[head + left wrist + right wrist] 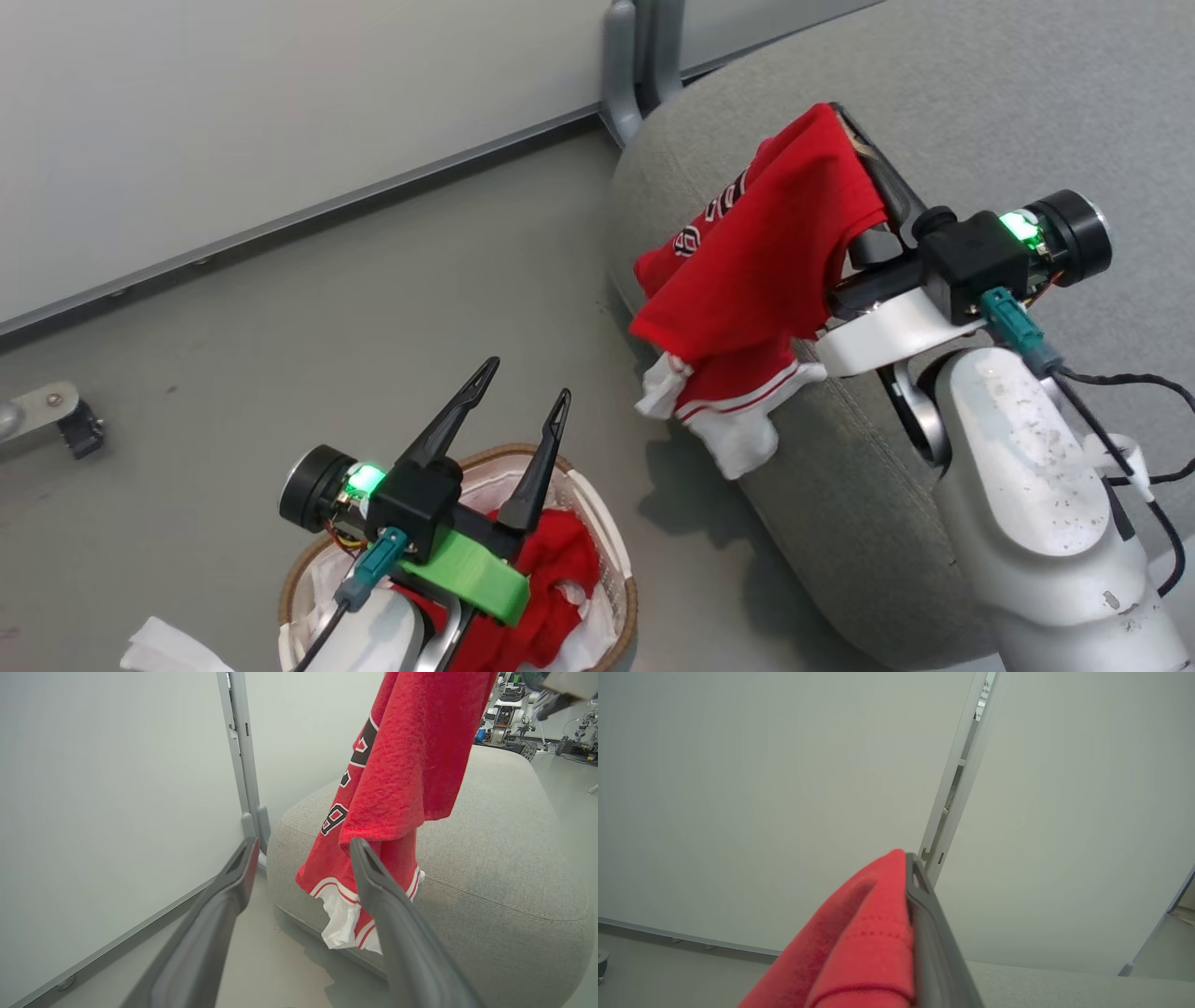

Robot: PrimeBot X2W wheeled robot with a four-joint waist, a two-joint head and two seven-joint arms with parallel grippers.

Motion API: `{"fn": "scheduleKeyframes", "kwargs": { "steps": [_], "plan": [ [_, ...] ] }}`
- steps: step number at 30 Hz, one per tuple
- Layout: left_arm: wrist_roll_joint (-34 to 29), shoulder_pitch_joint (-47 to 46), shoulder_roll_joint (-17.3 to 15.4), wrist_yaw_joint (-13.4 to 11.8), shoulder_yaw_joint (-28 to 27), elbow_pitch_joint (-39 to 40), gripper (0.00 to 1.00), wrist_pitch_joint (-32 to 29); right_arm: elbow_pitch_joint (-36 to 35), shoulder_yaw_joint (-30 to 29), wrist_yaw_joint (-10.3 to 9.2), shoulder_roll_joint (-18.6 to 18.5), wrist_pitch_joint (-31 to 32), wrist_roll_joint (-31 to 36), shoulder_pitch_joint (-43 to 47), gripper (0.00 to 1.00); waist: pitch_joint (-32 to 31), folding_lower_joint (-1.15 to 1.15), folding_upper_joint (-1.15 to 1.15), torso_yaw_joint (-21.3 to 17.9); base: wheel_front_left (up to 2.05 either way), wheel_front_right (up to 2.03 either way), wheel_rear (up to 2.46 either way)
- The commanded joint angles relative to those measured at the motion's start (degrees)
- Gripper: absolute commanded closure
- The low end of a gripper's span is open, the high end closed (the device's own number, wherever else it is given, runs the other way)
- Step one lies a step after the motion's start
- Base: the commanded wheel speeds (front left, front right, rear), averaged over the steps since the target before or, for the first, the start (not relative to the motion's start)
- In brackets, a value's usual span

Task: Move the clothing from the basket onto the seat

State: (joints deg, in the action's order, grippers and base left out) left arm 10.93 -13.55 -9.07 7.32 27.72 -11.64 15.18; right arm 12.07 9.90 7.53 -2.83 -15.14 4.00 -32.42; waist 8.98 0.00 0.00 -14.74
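A red sports garment (766, 271) with white hem trim hangs from my right gripper (836, 117), which is shut on its top, above the rounded end of the grey seat (980, 112). The same garment (397, 779) dangles in front of the seat (504, 858) in the left wrist view, and it drapes over my right gripper's finger (924, 924) in the right wrist view. My left gripper (525, 381) is open and empty above the basket (611, 541) at the bottom left. More red clothing (560, 579) lies in the basket on its white liner.
A pale wall panel (233, 112) with a grey floor rail runs behind, and a grey post foot (624, 65) stands by the seat's end. A metal bracket (56, 415) sits on the floor at far left. Grey floor (373, 308) lies between basket and wall.
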Motion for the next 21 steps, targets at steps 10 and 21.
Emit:
{"fn": "scheduleKeyframes", "kwargs": {
  "steps": [10, 21],
  "plan": [
    [0.7, -4.0, -2.1, 0.2, 3.7, 0.0, 0.0, 0.0, -1.4, -5.9, -0.08, -0.1, 0.0, 0.8, 0.6, 1.0, 6.7, 0.0, 0.0, -13.0, 0.0, 0.0, 0.0],
    [1.4, -5.5, -2.6, 0.2, 6.6, 0.5, 0.0, 0.0, 1.0, -8.5, -0.08, -0.1, 0.0, 1.5, -1.8, 1.0, 9.8, 0.0, 0.0, -11.5, 0.0, 0.0, 0.0]
  ]
}}
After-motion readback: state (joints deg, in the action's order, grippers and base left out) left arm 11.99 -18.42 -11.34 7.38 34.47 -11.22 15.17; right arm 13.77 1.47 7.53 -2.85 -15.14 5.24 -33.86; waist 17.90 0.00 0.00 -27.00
